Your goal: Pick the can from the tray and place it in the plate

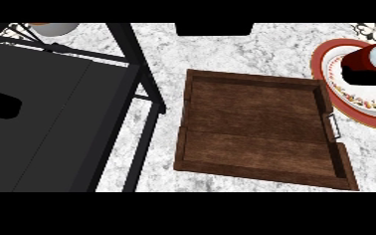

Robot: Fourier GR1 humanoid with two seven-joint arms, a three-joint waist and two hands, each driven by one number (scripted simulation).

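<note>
Far left: a black cooktop or appliance surface (pixel 51 124) with a black metal frame (pixel 143 74) running diagonally across the marble counter (pixel 242 45). At the top left corner, part of a pale round vessel (pixel 53 28) shows, cut by the edge; its nature cannot be told.

Centre: the wooden tray (pixel 257 124), dark brown, raised rim all round, a small metal handle (pixel 335 127) on its right side. Nothing lies in it. A dark rectangular shape sits at the top edge above the tray; unidentifiable.

Right edge: the plate (pixel 327 74), red rim with a patterned white inner band, just beside the tray's upper right corner and partly cut off by the frame. On it stands the can (pixel 358 59), dark red with a pale top, upright as far as can be judged, only part of it in view.

Hands: a black shape in front of the can at the right edge is likely part of a gripper; how far it is open, or whether it has hold of anything, is not visible.

Judgement: with the can on the plate and clear of the tray, the placement appears nearly done, a hand likely still at the can
</note>
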